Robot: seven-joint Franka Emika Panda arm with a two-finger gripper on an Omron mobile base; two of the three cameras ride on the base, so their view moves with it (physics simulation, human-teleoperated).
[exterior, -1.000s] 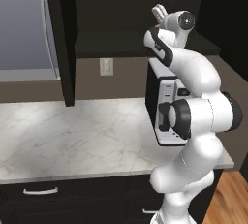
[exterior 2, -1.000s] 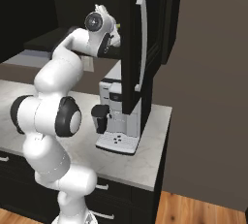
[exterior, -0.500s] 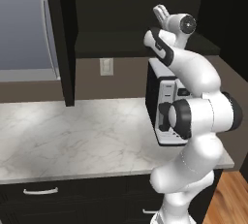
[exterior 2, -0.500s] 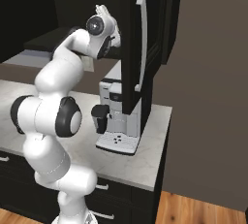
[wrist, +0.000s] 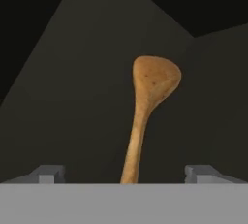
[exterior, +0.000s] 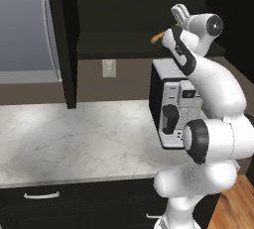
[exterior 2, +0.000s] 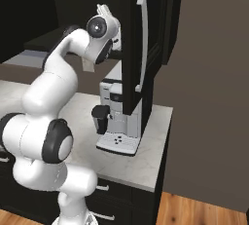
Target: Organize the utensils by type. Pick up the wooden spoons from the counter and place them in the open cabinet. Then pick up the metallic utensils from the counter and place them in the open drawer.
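Wooden spoon (wrist: 147, 111) lies in the middle of the hand view, inside the big dark open cabinet (exterior: 124, 20) at the top of the left base view, with its round bowl pointing away. The gripper (wrist: 126, 174) is at the bottom of the hand view with its two fingers (wrist: 46, 173) spread wide on each side of the handle, not holding it. I think this is the step of putting a wooden spoon away, so next the arm should pull back out of the cabinet and go down to the white counter (exterior: 74, 139) for another utensil.
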